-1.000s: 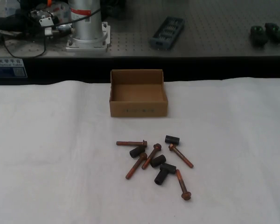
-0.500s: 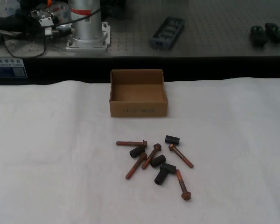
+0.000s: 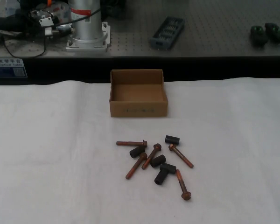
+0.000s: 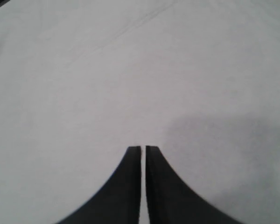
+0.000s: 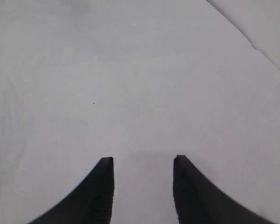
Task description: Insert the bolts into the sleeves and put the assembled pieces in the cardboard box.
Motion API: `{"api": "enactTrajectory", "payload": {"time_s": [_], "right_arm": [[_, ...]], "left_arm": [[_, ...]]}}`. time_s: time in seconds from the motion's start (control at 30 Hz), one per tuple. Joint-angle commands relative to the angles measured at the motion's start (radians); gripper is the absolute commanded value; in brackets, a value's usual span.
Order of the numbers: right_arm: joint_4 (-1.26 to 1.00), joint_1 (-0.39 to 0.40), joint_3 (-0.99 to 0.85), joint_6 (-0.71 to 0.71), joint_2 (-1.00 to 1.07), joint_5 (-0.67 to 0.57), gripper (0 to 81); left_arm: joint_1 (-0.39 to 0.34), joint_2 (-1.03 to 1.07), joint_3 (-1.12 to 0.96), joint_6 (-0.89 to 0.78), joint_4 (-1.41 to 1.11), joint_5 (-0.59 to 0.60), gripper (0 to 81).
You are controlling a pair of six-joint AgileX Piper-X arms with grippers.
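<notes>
Several rusty orange bolts [image 3: 131,143] and several short black sleeves [image 3: 171,139] lie loose in a cluster on the white cloth [image 3: 46,154] at the middle front. Behind them stands the open cardboard box [image 3: 138,112], nothing visible inside. My left gripper [image 4: 143,149] hangs over bare cloth with its black fingers pressed almost together and nothing between them. Over another bare patch of cloth my right gripper [image 5: 142,161] is open, a clear gap between its fingers.
Past the cloth's far edge lies a dark perforated bench with a metal column base [image 3: 87,28], cables at far left, a blue-grey tray [image 3: 167,31] and two small black parts [image 3: 268,32]. Bare cloth stretches to both sides of the cluster.
</notes>
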Motion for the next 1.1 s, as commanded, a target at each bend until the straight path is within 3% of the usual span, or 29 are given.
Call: {"api": "enactTrajectory", "payload": {"time_s": [0.0, 0.1, 0.17, 0.3, 0.37, 0.4, 0.83, 0.97, 1.07], "right_arm": [[-0.027, -0.004, -0.007, -0.008, -0.002, 0.002, 31.6], [-0.033, -0.004, -0.007, -0.008, -0.002, 0.002, 31.6], [-0.039, -0.004, -0.007, -0.008, -0.002, -0.003, 31.6], [-0.06, -0.004, -0.007, -0.001, -0.002, -0.02, 31.6], [-0.088, -0.004, -0.007, 0.08, -0.002, -0.048, 31.6], [-0.105, -0.004, -0.007, 0.14, -0.002, -0.061, 31.6], [-0.143, -0.004, -0.007, 0.628, -0.002, -0.08, 31.6], [-0.139, -0.004, -0.007, 0.737, -0.002, -0.182, 31.6], [-0.127, -0.004, -0.007, 0.747, -0.002, -0.343, 31.6]], "left_arm": [[0.003, -0.002, 0.003, 0.004, 0.067, -0.01, 3.2], [0.003, -0.002, 0.003, 0.004, 0.012, -0.003, 3.2], [0.003, -0.002, 0.003, -0.048, -0.038, 0.066, 3.2], [0.003, -0.002, 0.003, -0.436, -0.069, 0.408, 3.2], [0.003, -0.002, 0.003, -0.651, -0.073, 0.588, 3.2], [0.003, -0.002, 0.003, -0.729, -0.097, 0.622, 3.2], [0.003, -0.002, 0.003, -1.167, -0.222, 0.613, 3.2], [0.003, -0.002, 0.003, -1.267, -0.218, 0.614, 3.2], [0.003, -0.002, 0.003, -1.331, -0.215, 0.619, 3.2]]}}
